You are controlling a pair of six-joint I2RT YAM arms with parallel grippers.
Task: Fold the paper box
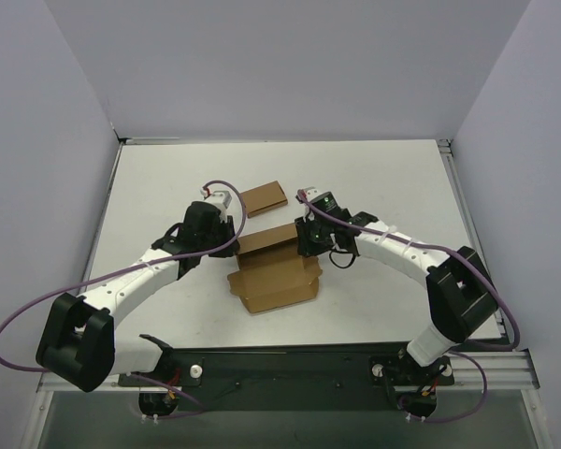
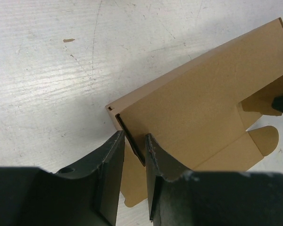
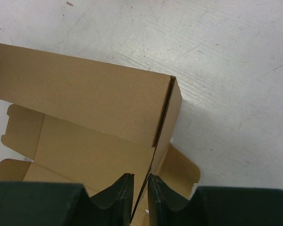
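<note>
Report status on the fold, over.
Left gripper jaws pinch left wall of the paper box; right gripper jaws pinch its right wall. Box half-formed, near flaps flat. Small flat box behind it, apart, not obstructing.

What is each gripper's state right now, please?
Left gripper: closed on a side wall of the paper box.
Right gripper: closed on the paper box's opposite side wall.

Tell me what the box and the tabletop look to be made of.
Box: thin brown cardboard, matte and unprinted; crisp creases and die-cut rounded tabs show it.
Tabletop: hard white sheet with a slight sheen, finely scratched and scuffed in the wrist views; probably laminate or painted board, can't tell which.
</note>
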